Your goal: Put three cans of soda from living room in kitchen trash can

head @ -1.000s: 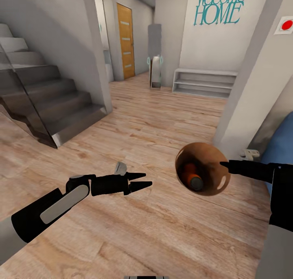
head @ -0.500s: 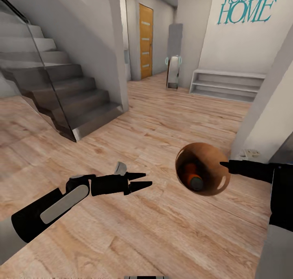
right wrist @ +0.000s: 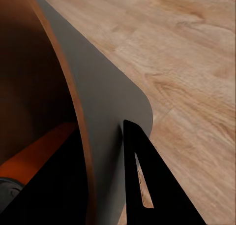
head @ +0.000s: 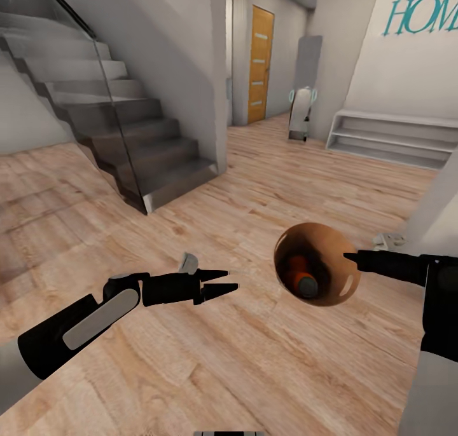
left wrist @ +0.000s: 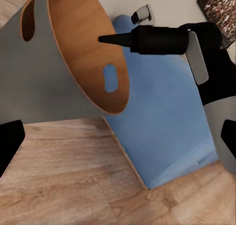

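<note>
Stairs (head: 121, 137): grey flight with glass side panel, far left of the head view, well apart from both arms.
Floor (head: 210, 366): pale wood planks, under everything.
Left gripper (head: 222, 282): held out over the floor, fingers wide open, nothing between them.
Door (head: 261, 64): orange, down the hallway, far off.
Bin (head: 316, 264): carried off the floor, tipped so its mouth faces the head camera; glossy brown inside, a slot in the wall seen in the left wrist view.
Can (head: 298, 272): orange, lying on its side within the bin, silver end toward the mouth. Only one can is discernible.
Right gripper (head: 353, 258): clamped on the bin's rim, one finger outside the wall in the right wrist view.
Shelf (head: 391, 137): low, white, against the right-hand wall under teal lettering.
Sofa (left wrist: 162, 112): blue, behind the bin in the left wrist view.
Handling, judged: the bin looks stiff, light and slick; a rim pinch can let it swing, and the tilt risks the can rolling out. Keep the mouth raised. A can is rigid and smooth; take it round its middle.
</note>
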Motion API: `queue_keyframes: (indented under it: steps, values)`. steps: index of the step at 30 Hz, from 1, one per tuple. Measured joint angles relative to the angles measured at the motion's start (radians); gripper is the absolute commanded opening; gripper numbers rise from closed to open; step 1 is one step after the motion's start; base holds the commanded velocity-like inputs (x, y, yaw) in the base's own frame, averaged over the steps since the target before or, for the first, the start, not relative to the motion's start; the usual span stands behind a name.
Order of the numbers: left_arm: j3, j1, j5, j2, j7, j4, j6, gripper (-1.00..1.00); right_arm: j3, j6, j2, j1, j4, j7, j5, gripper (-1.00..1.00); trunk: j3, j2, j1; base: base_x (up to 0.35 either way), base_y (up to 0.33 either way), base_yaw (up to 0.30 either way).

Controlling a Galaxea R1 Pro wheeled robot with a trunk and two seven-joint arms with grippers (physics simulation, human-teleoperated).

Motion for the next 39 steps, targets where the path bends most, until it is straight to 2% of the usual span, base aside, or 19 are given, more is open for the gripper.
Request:
queue_keyframes:
  steps: [12,14,17,19,25,30,31,35,39]
  values:
    - [-0.002,0.0,0.008,0.001,0.001,0.014,-0.002,1.0,-0.002,0.004,0.0,0.01,0.001,0.001,0.009,-1.0,0.0,0.0,0.0,0.0,0.0,0.274]
    - [-0.016,0.0,0.009,0.002,0.0,0.02,-0.003,1.0,-0.003,-0.001,0.001,0.012,0.001,0.0,0.014,-1.0,0.0,0.0,0.0,0.0,0.0,0.274]
    - [-0.062,0.0,0.011,0.002,0.001,0.035,-0.008,1.0,-0.003,0.001,0.0,0.013,0.001,0.0,0.012,-1.0,0.0,0.0,0.0,0.0,0.0,0.274]
    - [-0.074,0.0,0.012,0.001,0.002,0.045,-0.011,1.0,-0.003,0.002,0.0,0.014,0.001,0.0,0.011,-1.0,0.0,0.0,0.0,0.0,0.0,0.274]
    - [-0.094,0.0,0.023,-0.003,0.003,0.119,-0.024,1.0,-0.003,0.002,0.0,0.014,0.001,0.0,0.012,-1.0,0.0,0.0,0.0,0.0,0.0,0.275]
    - [-0.1,0.0,0.029,-0.007,0.001,0.132,-0.028,1.0,-0.003,0.001,0.0,0.016,0.001,0.0,0.014,-1.0,0.0,0.0,0.0,0.0,0.0,0.275]
    - [-0.1,0.0,0.029,-0.009,0.0,0.133,-0.029,1.0,-0.003,0.001,0.0,0.016,0.001,0.0,0.013,-1.0,0.0,0.0,0.0,0.0,0.0,0.274]
    - [-0.099,0.0,0.028,-0.053,0.001,0.143,-0.028,1.0,-0.004,0.0,-0.002,0.017,0.0,0.0,0.014,-1.0,0.0,0.0,0.0,0.0,0.0,0.274]
    - [-0.1,0.0,0.029,-0.066,0.002,0.152,-0.028,1.0,-0.004,0.001,-0.003,0.017,0.0,0.0,0.011,-1.0,0.0,0.0,0.0,0.0,0.0,0.275]
